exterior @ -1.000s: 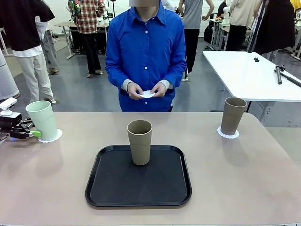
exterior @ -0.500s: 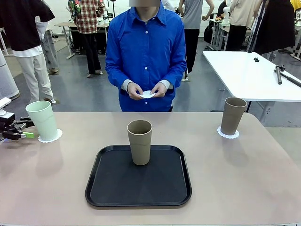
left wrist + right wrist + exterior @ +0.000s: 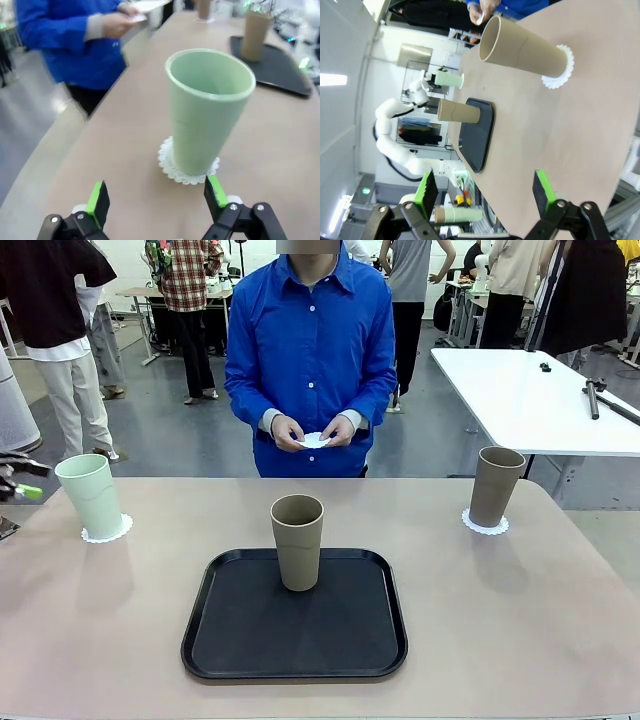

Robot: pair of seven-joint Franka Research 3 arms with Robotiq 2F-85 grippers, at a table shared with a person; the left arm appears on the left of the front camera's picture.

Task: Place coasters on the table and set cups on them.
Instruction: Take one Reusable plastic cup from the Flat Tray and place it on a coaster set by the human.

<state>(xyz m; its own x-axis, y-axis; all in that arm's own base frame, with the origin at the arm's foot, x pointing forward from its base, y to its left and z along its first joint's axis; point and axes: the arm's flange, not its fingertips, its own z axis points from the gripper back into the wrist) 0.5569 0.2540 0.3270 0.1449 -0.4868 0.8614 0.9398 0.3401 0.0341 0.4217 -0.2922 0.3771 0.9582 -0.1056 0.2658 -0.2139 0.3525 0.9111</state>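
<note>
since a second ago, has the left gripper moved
Yes. The left gripper, open, has drawn back toward the picture's left edge, away from the green cup, which stands on its coaster.

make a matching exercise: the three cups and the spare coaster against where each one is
1 mint cup
2 nearer tan cup
3 farther tan cup
4 spare coaster

a in the person's hands
b on the black tray
c on the left-end coaster
d on the right-end coaster

Pairs: 1-c, 2-b, 3-d, 4-a
</note>
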